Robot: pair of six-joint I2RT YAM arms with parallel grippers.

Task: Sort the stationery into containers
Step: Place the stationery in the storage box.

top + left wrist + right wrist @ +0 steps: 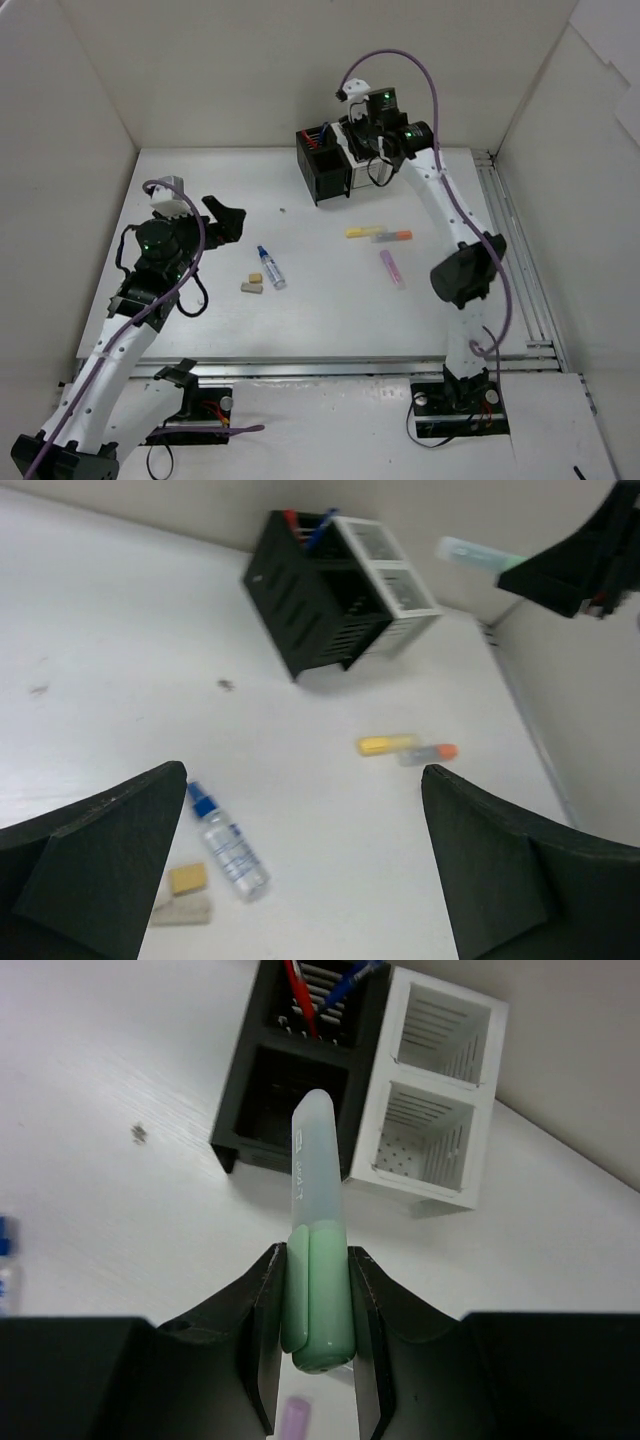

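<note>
up high, the right gripper (316, 1295) is squeezed tight on the green highlighter (317, 1250), which it holds in the air close to the black cube (236, 1100) and the white mesh cube (372, 1120). a red pen (300, 998) and a blue pen (345, 980) stand in the black cube's back slot. the left gripper (302, 780) has its fingers wide apart and holds nothing, above the tan eraser (187, 878) and the blue-capped stick (228, 845) on the table.
</note>
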